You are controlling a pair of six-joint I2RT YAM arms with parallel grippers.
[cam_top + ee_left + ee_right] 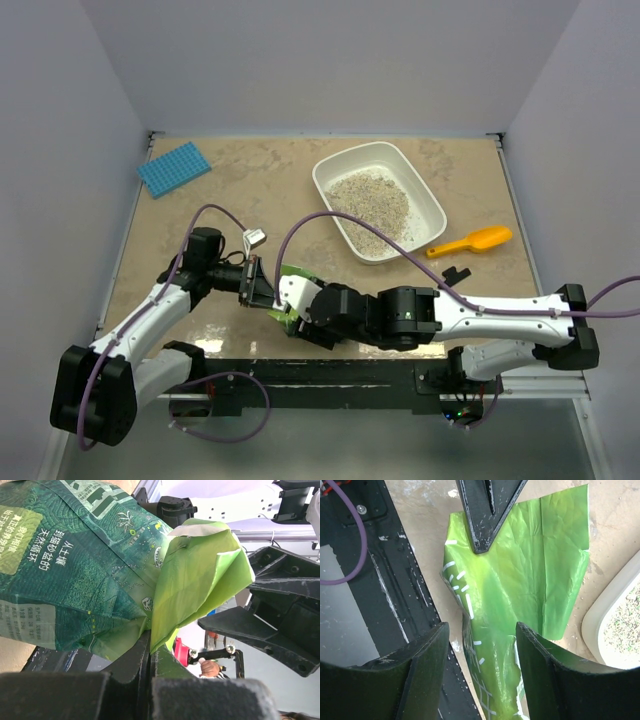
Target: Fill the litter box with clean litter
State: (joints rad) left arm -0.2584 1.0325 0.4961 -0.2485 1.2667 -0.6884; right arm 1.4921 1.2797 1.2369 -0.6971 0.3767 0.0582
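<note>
Found left claw (150, 650) clenched on a fold of the green bag (90, 565). Noted right claw (480, 645) released, jaws astride the bag, not pinching. Located box (422, 195) well apart, just right of centre at the back of the counter (250, 180), litter (372, 205) already heaped inside. Judged risks: slipping from the single thin pinch; spilling short of the box if tipped early. Cannot tell whether bag mouth is open or what remains inside; mostly hidden beneath arms from above.
</note>
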